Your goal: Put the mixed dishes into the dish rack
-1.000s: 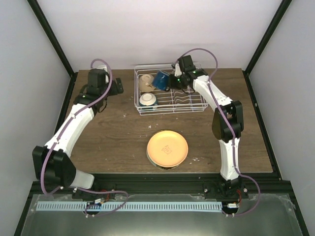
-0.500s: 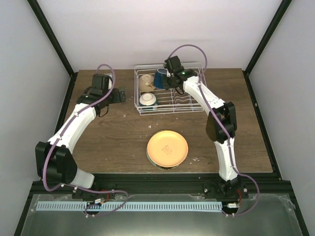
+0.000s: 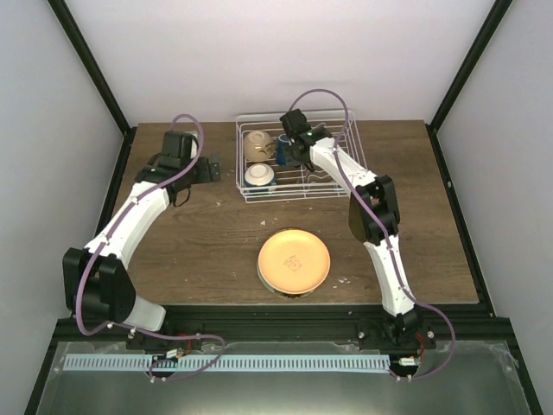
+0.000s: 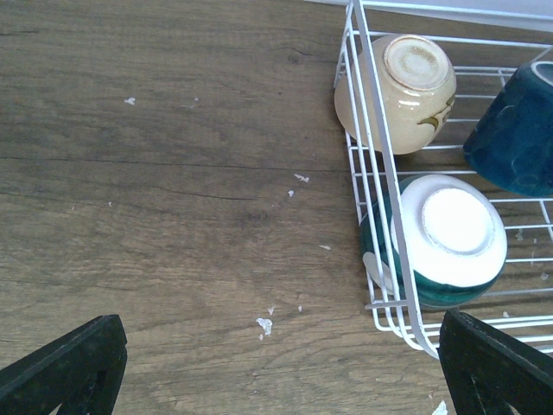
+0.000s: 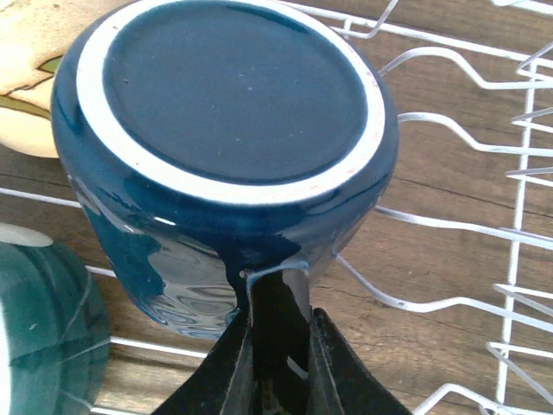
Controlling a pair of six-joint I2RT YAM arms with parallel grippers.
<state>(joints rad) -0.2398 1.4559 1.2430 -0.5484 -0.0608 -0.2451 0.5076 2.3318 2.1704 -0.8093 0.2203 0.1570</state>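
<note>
The white wire dish rack (image 3: 333, 183) stands at the back of the table. A cream bowl (image 3: 257, 144) and a white bowl with blue outside (image 3: 258, 176) lie upside down in its left end. My right gripper (image 3: 289, 145) is shut on the handle of the dark blue mug (image 5: 225, 130), held base-up over the rack beside the cream bowl (image 5: 30, 78). My left gripper (image 4: 276, 372) is open and empty over bare table left of the rack (image 4: 378, 156). The orange-yellow plate (image 3: 294, 261) lies at the front centre. A paler rim shows under its near edge.
The rack's right half holds only upright prongs (image 5: 449, 225). Black frame posts and pale walls close in the table on three sides. White crumbs (image 4: 265, 325) dot the wood near the rack's left corner.
My right gripper has lowered the mug toward the rack, close to the cream bowl. My left arm moved down a little and is still moving slowly.
</note>
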